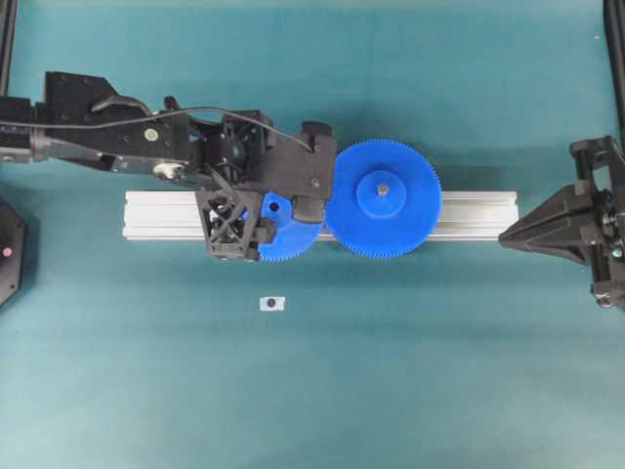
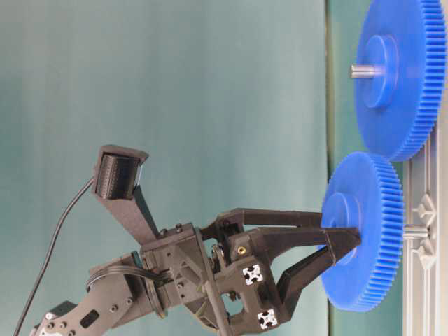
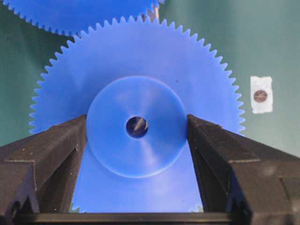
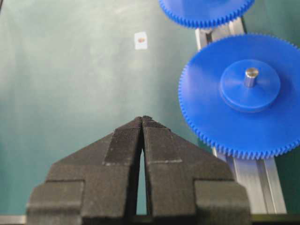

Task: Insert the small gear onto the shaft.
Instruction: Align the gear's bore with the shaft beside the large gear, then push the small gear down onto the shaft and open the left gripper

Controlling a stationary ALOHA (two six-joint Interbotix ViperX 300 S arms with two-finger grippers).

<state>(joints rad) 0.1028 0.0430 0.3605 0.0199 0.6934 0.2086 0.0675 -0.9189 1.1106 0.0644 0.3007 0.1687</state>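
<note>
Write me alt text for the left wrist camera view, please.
The left tool grips the small gear by its raised hub, one black finger on each side. Grey metal shows in the centre hole, the larger gear peeks in above, and the mat is teal.

Between my black left jaws sits the small gear (image 3: 136,126), bright blue, its rim a row of fine even teeth. Beyond it the big gear (image 1: 382,198) is the same blue, with a grey pin at its centre. The rail (image 1: 469,215) under both is ribbed silver. The surface (image 1: 391,371) is plain teal.
</note>
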